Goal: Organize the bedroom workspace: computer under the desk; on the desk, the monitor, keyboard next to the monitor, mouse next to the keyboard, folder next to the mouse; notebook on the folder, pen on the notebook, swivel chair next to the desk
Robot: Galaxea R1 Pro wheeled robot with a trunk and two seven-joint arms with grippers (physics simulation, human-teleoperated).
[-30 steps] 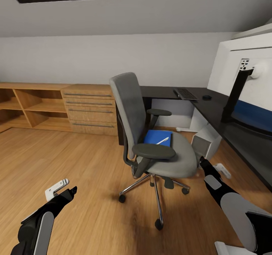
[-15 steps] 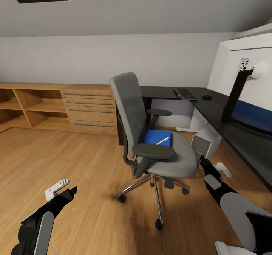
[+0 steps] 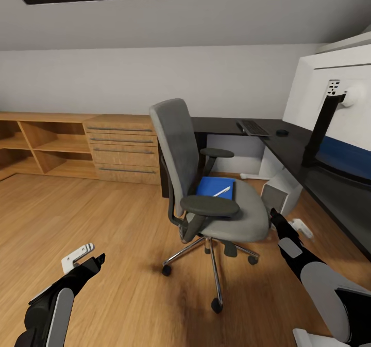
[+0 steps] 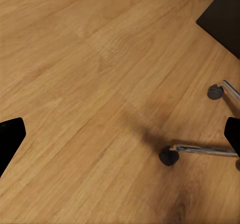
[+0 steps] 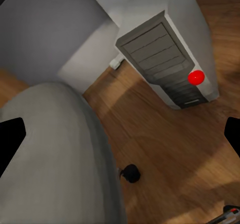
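Both tools (image 3: 82,254) (image 3: 296,226) low, fingers apart.

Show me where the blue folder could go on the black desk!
The desk has bare top between the mouse and the monitor foot. The far corner is taken by the keyboard. The folder lies on the swivel chair seat, pen on it.

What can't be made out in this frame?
- Notebook: the pen lies on the folder; whether a notebook sits between them is too small to tell, head view.
- Monitor: cut off by the right edge, head view.
- Computer: partly behind the swivel chair, head view.
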